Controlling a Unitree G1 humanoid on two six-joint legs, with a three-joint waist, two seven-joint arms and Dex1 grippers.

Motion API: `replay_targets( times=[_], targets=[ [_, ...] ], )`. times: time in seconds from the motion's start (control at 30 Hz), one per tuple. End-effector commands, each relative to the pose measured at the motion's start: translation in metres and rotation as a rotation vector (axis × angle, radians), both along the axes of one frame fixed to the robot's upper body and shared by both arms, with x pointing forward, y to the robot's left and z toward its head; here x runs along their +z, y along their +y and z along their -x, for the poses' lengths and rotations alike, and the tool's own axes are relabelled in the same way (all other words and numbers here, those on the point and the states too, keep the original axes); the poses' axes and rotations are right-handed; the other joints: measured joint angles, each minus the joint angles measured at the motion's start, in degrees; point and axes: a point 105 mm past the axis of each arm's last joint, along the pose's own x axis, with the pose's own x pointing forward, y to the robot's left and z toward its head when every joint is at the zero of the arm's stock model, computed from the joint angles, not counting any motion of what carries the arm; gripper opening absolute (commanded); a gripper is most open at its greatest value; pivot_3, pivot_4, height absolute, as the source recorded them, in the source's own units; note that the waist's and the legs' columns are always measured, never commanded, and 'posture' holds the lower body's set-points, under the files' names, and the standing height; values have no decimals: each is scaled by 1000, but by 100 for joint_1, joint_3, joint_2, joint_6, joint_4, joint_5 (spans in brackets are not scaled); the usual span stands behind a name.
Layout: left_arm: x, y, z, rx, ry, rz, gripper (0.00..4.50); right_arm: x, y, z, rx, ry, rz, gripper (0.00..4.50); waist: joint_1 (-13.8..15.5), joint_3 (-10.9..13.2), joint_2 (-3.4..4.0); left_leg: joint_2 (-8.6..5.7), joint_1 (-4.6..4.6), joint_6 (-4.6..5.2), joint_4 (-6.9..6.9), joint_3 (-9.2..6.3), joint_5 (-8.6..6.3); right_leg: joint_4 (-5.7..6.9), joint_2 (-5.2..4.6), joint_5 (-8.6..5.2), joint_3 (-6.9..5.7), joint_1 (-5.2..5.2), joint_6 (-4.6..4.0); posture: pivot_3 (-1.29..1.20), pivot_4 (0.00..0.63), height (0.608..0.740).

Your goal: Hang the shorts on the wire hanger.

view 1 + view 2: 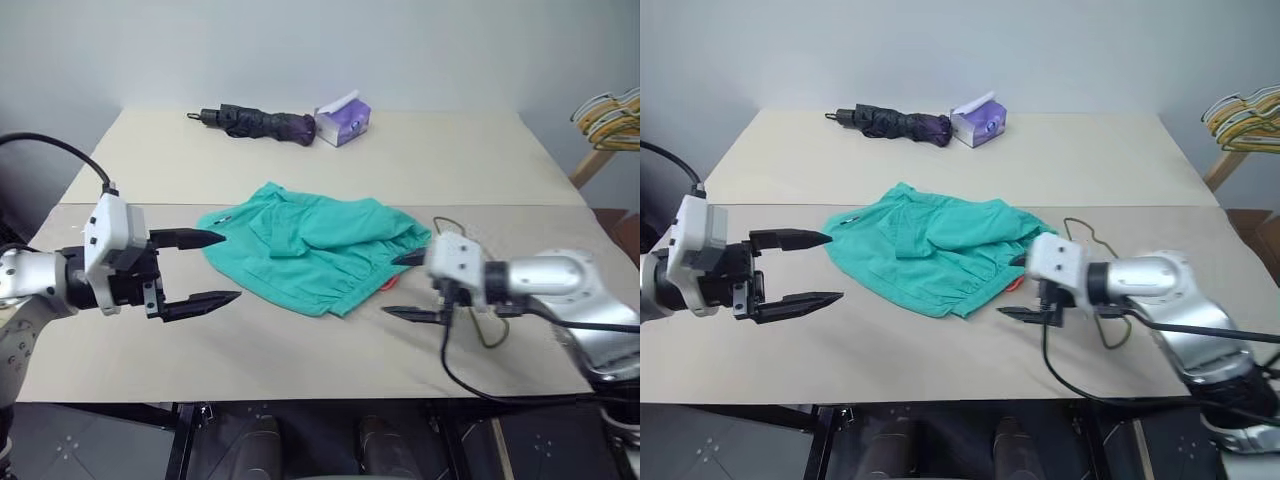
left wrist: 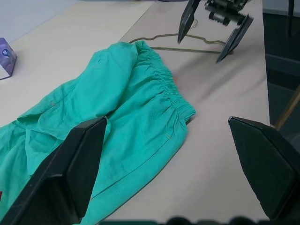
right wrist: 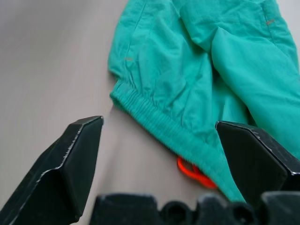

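Note:
The teal-green shorts [image 1: 315, 245] lie crumpled in the middle of the beige table [image 1: 300, 350], their gathered waistband [image 3: 154, 115] and small orange tag [image 3: 192, 171] turned toward my right arm. The thin wire hanger [image 2: 187, 48] lies flat on the table just right of the shorts, partly hidden behind my right gripper. My left gripper [image 1: 230, 267] hovers open at the shorts' left edge, holding nothing. My right gripper [image 1: 390, 287] is open too, low over the table, with its fingers on either side of the waistband end and the tag, not touching the cloth.
A dark folded umbrella [image 1: 262, 122] and a purple tissue box [image 1: 343, 120] sit at the table's far edge. A bunch of yellow, white and green hangers [image 1: 610, 115] hangs off to the far right. A seam crosses the table behind the shorts.

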Motion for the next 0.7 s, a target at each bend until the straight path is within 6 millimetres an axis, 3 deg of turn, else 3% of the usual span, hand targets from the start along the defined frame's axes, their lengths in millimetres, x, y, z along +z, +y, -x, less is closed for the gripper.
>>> replay_targets(
  times=[0.03, 0.23, 0.47, 0.6, 0.7],
  targets=[
    [6, -2, 2, -10, -31, -6, 4500, 0, 25, -13, -20, -33, 16, 4467, -8, 21, -1, 0, 0, 0, 0, -1, 0, 2, 0, 0, 0, 0, 0, 84, 171, 740],
    [7, -1, 2, -11, -31, -16, 4500, -22, 53, -22, -39, 13, 131, 4467, 50, 84, -5, -1, -6, 0, 0, -3, 0, 30, 0, -2, -3, -12, 3, 106, 182, 740],
    [5, 1, 7, -7, -20, -25, 4500, -35, 70, -8, -67, 178, 268, 4467, 26, 155, -4, 0, -5, 0, 0, -11, 0, 53, 2, -3, -8, -21, 2, 109, 186, 740],
    [4, -1, 6, -6, -20, -22, 4500, -49, 71, -20, -172, 154, 335, 4467, 36, 170, -7, 3, -6, 0, 0, -20, 0, 61, 5, -12, -17, -24, 1, 113, 189, 740],
    [4, -1, 6, -4, -20, -23, 4500, -47, 70, -28, -209, 110, 345, 3925, 38, 175, -8, 3, -4, 0, -1, -20, 0, 62, 5, -16, -17, -23, -4, 111, 188, 740]
  ],
)
